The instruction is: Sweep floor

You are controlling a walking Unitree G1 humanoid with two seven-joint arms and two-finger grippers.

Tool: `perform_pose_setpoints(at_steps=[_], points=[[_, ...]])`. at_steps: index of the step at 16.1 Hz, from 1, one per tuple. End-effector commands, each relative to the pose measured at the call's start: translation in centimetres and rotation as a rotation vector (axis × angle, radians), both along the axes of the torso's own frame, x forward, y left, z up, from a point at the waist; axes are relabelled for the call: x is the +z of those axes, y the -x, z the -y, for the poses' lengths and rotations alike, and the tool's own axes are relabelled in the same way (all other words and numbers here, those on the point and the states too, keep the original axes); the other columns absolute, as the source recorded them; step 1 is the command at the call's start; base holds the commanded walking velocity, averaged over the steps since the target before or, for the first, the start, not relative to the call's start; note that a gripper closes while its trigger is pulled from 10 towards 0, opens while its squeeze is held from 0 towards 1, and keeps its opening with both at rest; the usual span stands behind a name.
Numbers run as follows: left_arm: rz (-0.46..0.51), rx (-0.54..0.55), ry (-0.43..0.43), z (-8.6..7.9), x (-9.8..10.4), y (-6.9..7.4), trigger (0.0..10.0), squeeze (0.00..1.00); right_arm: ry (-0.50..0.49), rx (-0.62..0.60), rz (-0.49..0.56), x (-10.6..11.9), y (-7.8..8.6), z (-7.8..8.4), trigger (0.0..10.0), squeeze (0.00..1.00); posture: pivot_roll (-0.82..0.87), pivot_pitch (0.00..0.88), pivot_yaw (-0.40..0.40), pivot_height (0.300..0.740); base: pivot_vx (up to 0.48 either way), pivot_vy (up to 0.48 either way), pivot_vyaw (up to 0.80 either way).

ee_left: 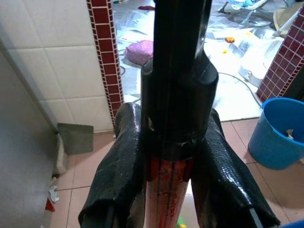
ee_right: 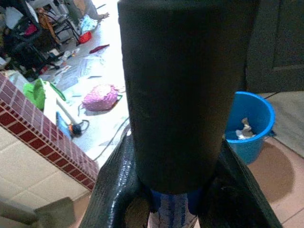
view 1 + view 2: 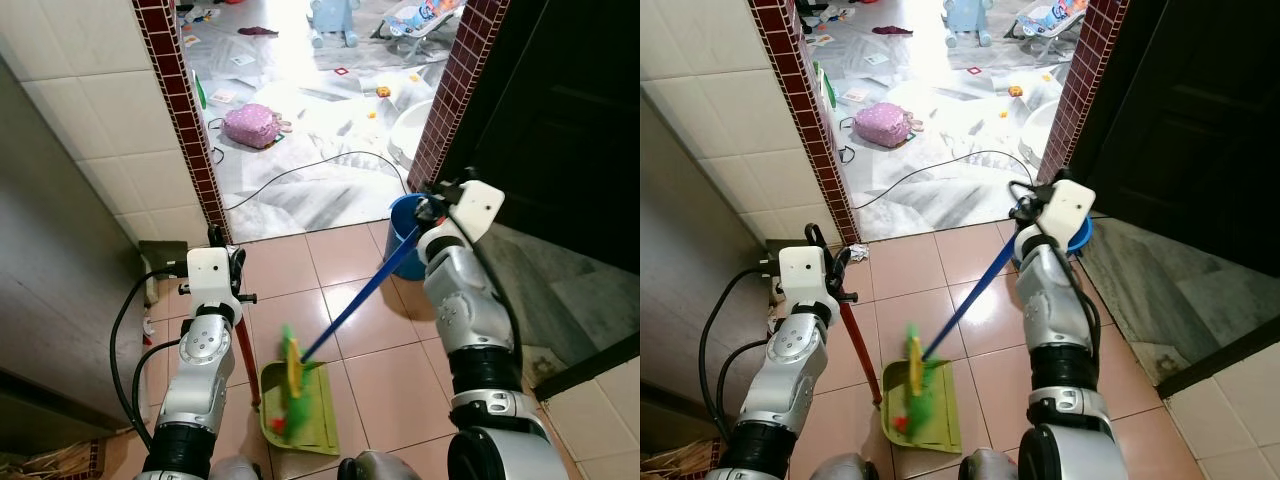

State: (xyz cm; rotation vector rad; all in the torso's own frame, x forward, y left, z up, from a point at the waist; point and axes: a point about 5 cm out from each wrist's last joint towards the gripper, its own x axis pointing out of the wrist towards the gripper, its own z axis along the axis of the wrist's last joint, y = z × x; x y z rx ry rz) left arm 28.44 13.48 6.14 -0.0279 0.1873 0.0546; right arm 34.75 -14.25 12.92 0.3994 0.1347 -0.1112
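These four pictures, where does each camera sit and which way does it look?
Left eye view: on the head, looking down at both arms, the green dustpan and blue broom handle.
Right eye view: beside it, same scene.
Left wrist view: along the left gripper clamping a red handle.
Right wrist view: along the right gripper.
Both wrists share the blue bucket.

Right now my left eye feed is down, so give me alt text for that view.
The right gripper holds a blue-handled broom whose green head rests in a green dustpan on the tiled floor, while the left gripper holds the dustpan's red handle upright. A blue bucket stands behind the right arm, at a doorway into a littered room.
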Motion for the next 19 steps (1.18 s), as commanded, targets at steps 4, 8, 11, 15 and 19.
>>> perform_pose_setpoints(at_steps=[4,8,11,15,19], points=[[0.039,0.026,0.003,-0.4,0.6,-0.5,10.0,0.00,0.090,0.214,0.214,5.7,-1.5,-1.4,10.0,0.00,-0.03,0.000,0.006,0.740,0.000,0.000,0.00],[0.059,0.083,-0.041,-1.8,0.9,-0.3,10.0,0.00,0.238,0.378,0.277,6.4,-1.0,-0.3,10.0,0.00,-0.03,0.000,0.002,0.740,0.000,0.000,0.00],[0.086,0.085,-0.026,-2.9,1.4,0.0,10.0,0.00,0.364,0.316,0.266,4.5,0.2,2.3,10.0,0.00,-0.04,0.000,0.000,0.740,0.000,0.000,0.00],[0.131,0.086,-0.014,-3.8,2.7,0.0,10.0,0.00,0.456,0.196,0.129,-0.9,3.1,3.3,10.0,0.00,-0.03,0.000,0.007,0.740,0.000,-0.084,-0.11],[0.138,0.073,0.004,-3.5,3.1,-0.4,10.0,0.00,0.477,0.228,0.160,-1.6,3.4,2.0,10.0,0.00,-0.04,0.000,0.029,0.740,0.000,-0.408,-0.60]])
